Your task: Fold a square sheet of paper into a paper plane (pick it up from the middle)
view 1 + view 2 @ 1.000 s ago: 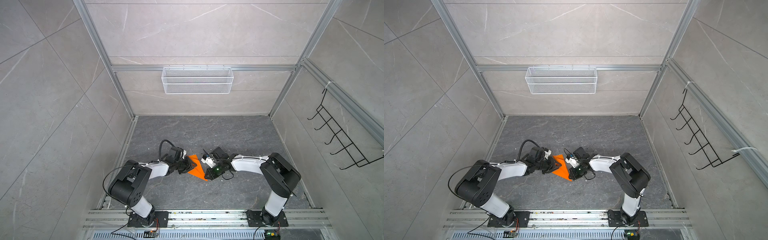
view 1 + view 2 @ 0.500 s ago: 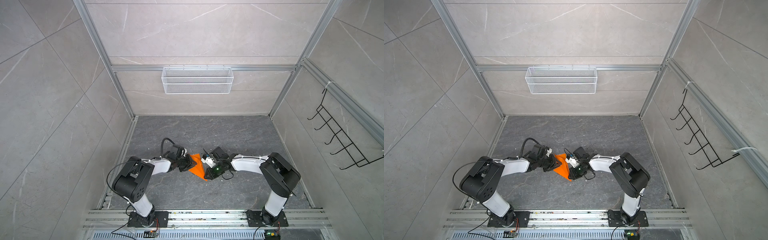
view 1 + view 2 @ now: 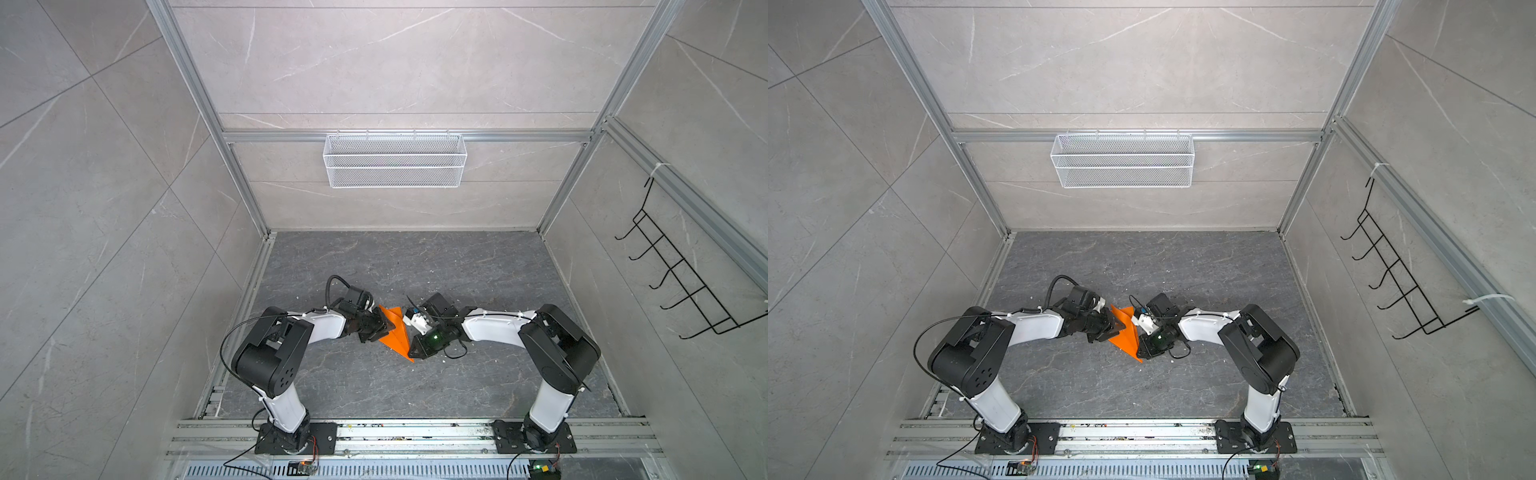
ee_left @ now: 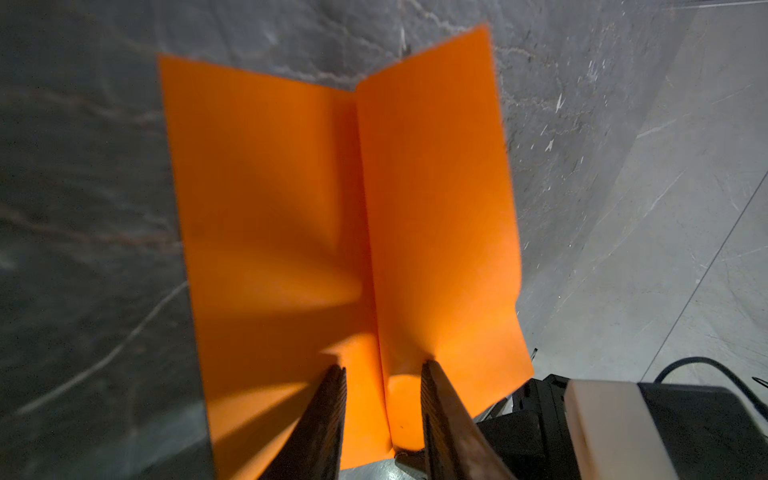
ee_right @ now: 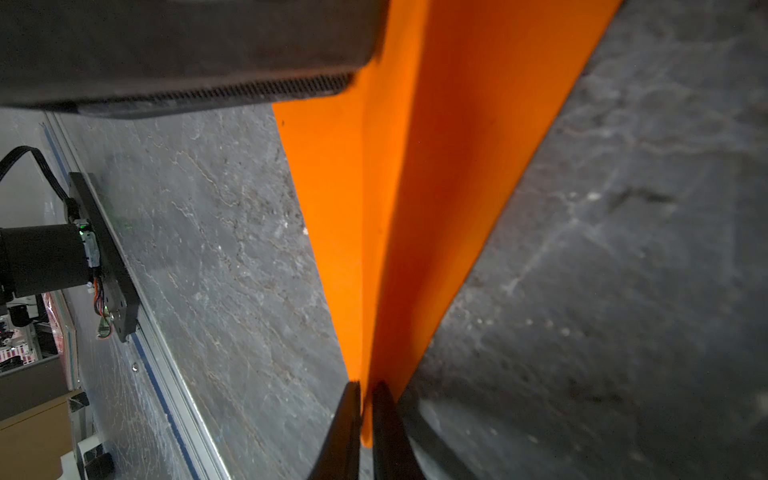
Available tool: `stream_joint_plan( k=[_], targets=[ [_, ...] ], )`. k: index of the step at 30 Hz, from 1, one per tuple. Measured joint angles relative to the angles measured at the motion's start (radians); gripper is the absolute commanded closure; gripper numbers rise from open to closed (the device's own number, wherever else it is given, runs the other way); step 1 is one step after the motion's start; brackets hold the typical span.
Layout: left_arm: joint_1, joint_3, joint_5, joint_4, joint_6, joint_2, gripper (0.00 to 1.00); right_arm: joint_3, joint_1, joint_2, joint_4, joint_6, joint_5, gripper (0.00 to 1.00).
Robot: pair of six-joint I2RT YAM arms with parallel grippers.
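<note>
Though mostly done by the look of it, still needs the wings of the paper plane [image 3: 397, 336] pressed flat and evened, then release. Sits mid-scene toward the near side, already showing pointed nose, centre crease and two angled wings. Pinched along the centre fold by the right gripper [image 5: 365, 395], nearly closed on it; straddled at the crease by the left gripper [image 4: 382, 390], jaws parted, not clamping.
</note>
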Motion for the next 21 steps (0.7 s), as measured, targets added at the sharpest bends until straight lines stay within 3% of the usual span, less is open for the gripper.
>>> stream_joint_plan(
  k=[12,17,21],
  targets=[
    [-0.018,0.142,-0.023,-0.194,0.037,0.067,0.61,-0.036,-0.018,-0.024,0.066,0.069,-0.010,0.69],
    [-0.032,0.194,-0.048,-0.267,0.054,0.087,0.61,-0.114,-0.044,-0.099,0.132,0.130,0.038,0.60],
    [-0.042,0.222,-0.070,-0.310,0.068,0.096,0.61,-0.183,-0.073,-0.193,0.190,0.200,0.077,0.61]
  ],
)
